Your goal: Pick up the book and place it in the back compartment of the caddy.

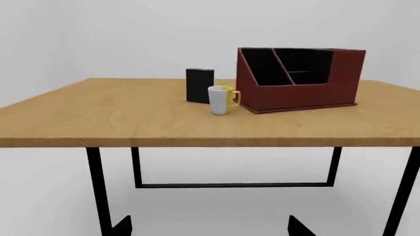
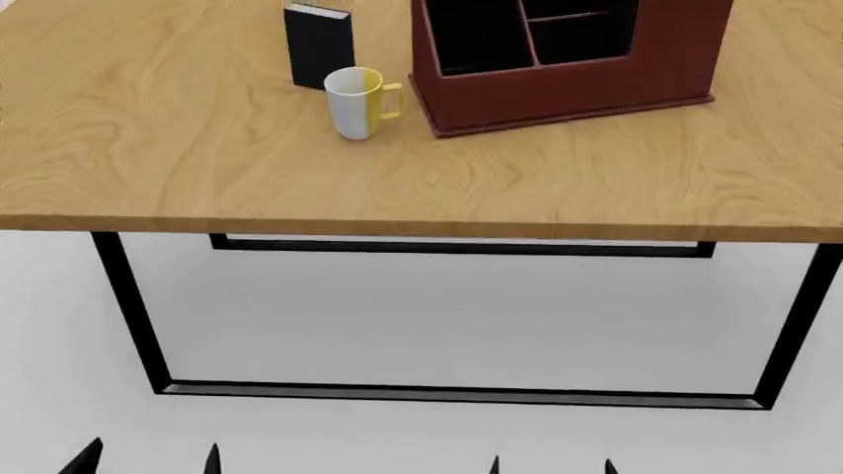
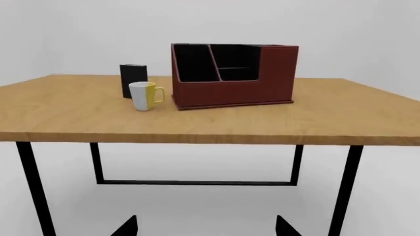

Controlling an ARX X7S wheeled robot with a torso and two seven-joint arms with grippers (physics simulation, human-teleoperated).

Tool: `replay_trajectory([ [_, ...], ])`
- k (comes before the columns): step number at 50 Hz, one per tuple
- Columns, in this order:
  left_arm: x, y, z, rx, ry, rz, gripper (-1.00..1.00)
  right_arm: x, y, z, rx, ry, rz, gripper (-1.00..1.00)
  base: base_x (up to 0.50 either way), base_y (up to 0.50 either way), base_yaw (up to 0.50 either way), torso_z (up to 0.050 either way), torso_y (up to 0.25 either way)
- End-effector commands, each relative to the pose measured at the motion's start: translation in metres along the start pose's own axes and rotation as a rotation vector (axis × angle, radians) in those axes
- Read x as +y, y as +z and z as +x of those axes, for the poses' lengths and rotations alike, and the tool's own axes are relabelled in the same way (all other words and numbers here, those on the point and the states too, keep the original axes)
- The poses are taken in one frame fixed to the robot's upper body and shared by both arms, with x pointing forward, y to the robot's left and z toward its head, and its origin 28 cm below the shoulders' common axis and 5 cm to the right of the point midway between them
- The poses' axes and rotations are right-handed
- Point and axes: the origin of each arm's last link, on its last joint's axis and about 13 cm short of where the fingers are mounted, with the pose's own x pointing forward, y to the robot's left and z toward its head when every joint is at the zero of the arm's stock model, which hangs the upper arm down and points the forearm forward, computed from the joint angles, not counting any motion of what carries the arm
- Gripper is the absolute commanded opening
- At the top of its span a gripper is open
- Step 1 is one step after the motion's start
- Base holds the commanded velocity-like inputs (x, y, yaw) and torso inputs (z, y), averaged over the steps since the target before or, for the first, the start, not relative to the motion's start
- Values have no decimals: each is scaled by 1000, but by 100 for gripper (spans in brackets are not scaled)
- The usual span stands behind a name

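Book (image 2: 318,45) stands upright on the desk (image 2: 197,148), long axis vertical, just behind the mug (image 2: 358,103) and beside the caddy (image 2: 567,84). Left end effector (image 2: 148,460) and right end effector (image 2: 552,466) both sit low, short of the desk edge, fingertips apart, nothing held. Book lies ahead and above, on the left side; left arm judged nearer. Caddy cells look empty; the back compartment (image 3: 237,73) shows only black lining.
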Motion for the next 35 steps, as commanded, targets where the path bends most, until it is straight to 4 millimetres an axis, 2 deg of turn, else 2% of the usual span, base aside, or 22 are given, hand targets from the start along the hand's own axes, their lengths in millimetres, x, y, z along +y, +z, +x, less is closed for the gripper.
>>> replay_trajectory([
  [1,-1,3,-1,-9,-24,-9,100,0,2,-1,-8,-7,-5,100,0,0,0,50,0],
  [35,0,9,1,-21,-31,13,100,1,6,-1,-22,-7,-6,100,0,0,0,50,0],
])
